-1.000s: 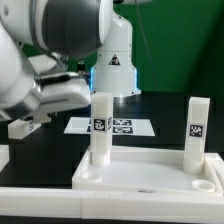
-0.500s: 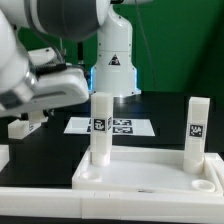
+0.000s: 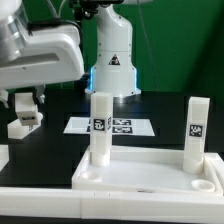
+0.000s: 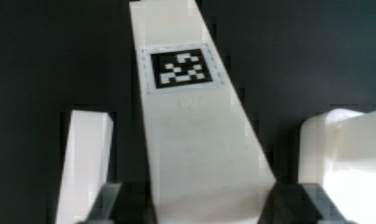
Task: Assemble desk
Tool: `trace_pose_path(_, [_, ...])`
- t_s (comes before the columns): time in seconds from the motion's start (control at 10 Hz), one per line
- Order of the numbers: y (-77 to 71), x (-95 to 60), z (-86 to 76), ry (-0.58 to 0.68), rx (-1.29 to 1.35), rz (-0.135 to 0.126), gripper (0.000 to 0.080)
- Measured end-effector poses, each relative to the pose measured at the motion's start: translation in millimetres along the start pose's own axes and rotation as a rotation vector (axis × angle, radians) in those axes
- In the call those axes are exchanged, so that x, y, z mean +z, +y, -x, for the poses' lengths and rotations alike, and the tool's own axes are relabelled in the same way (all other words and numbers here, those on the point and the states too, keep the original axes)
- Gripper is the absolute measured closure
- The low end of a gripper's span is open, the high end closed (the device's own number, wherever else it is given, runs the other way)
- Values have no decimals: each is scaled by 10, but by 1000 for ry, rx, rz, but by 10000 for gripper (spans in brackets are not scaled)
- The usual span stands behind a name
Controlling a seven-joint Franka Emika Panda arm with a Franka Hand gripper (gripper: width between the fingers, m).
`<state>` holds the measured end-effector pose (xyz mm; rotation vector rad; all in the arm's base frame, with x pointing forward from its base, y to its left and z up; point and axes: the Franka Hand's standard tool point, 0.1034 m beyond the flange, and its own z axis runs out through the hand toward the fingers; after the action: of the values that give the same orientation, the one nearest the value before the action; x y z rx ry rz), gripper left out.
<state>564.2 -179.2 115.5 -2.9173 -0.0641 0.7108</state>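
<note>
Picked out the tool (image 3: 24, 108) at nine o'clock in the exterior view, slung under the big white arm (image 3: 40, 60). Caught it closed partway on a loose white leg (image 4: 188, 140). In the wrist view, saw dark fingers (image 4: 110, 208) pressed to both flanks of that leg, with its black-and-white tag (image 4: 181, 69) facing the camera. Could tell that the leg hung clear above the black tabletop (image 3: 60, 150).

Down at six o'clock, found the desk slab (image 3: 150, 170) lying flat, raised rim up. Counted two tagged legs upright in its corner sockets: the centre leg (image 3: 100, 125) near the middle of the view, the outer leg (image 3: 196, 130) at three o'clock. Noted the marker board (image 3: 125, 127) flat on the tabletop just behind them, and the robot's base (image 3: 113, 55) up at twelve o'clock. Saw the tool well apart from the slab.
</note>
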Motion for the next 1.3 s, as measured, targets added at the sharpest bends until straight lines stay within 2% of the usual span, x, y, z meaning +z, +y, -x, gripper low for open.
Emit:
trace_pose_path(0.1, [3, -37, -34, 71, 9, 12, 509])
trace_pose_path(0.2, [-134, -124, -50, 106, 52, -13, 509])
trace_pose_path(0.3, [-273, -243, -145, 156, 90, -37, 509])
trace_pose_path(0.4, [-425, -429, -307, 262, 121, -50, 509])
trace_pose_path(0.5, [-479, -486, -370, 311, 120, -41, 509])
trace_pose_path(0.6, [-426, -516, -433, 383, 117, -13, 509])
trace_pose_path(0.7, [-406, -503, -418, 414, 124, -2, 509])
trace_pose_path(0.8, [-453, -504, -392, 395, 140, -17, 509])
trace_pose_path(0.9, [-570, -605, -425, 394, 157, -31, 509])
trace_pose_path(1.1, [-949, -784, -604, 428, 193, -49, 509])
trace_pose_path(1.2, [-1124, -773, -729, 454, 183, -43, 509])
trace_pose_path(1.3, [-1172, -725, -793, 470, 173, -34, 509])
